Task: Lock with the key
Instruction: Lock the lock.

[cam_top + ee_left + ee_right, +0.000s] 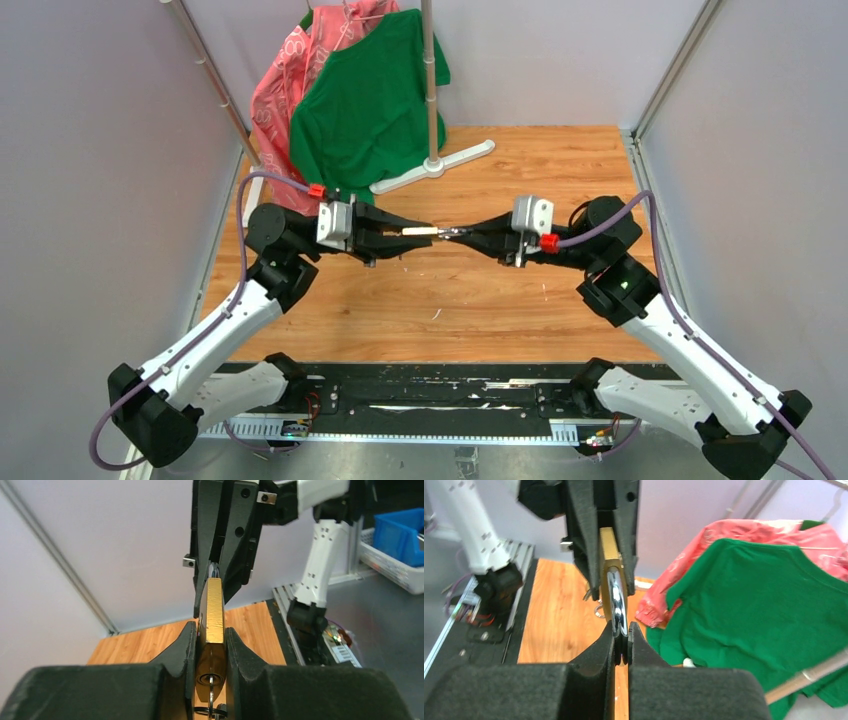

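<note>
A brass padlock (215,612) is held above the wooden table between the two arms. My left gripper (210,630) is shut on its body, one finger on each flat side. A thin silvery key (211,692) sits in the keyhole at the near end, and a key ring (210,711) hangs below it. My right gripper (622,630) is shut on the padlock's silver shackle (617,602), and the brass body (608,555) runs on into the left gripper's jaws. From above, the padlock (420,232) bridges the left gripper (400,234) and the right gripper (468,234).
A clothes stand's pole (430,80) with a white base (440,165) stands at the back. A green shirt (365,100) and a pink garment (285,90) hang from it. Grey walls close in both sides. A blue bin (400,532) sits off the table.
</note>
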You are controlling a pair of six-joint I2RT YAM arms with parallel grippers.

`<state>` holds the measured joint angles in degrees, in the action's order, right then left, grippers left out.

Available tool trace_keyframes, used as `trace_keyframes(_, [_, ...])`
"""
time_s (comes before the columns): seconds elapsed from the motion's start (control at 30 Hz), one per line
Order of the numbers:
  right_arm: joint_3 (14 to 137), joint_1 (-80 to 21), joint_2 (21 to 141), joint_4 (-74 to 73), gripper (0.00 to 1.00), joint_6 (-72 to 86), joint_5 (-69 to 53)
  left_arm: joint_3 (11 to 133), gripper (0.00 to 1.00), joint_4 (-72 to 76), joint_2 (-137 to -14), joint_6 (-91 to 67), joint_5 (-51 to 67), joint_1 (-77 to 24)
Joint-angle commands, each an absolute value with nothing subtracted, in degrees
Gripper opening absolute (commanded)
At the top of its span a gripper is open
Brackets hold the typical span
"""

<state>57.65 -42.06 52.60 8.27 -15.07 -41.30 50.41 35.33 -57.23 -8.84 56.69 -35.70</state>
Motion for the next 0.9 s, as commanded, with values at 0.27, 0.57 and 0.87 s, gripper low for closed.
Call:
trace_keyframes(0.27, [56.2,-49.0,64.9,-17.1,0.0,-32.3,-49.8,47.9,0.0,42.0,-58.1,-7.2,67.7,-45.3])
trace_keyframes(0.57, [56.9,-46.6,61.9,-15.3,0.05,-21.8,-46.5,45.3,0.0,32.3,-54.5,-5.0,55.9,-42.8])
trace_keyframes(0.87, [59.2,-41.4,52.8,-22.7,0.74,-20.4,-39.0,44.3,0.0,23.1,-51.1,-0.5,54.3,-40.4])
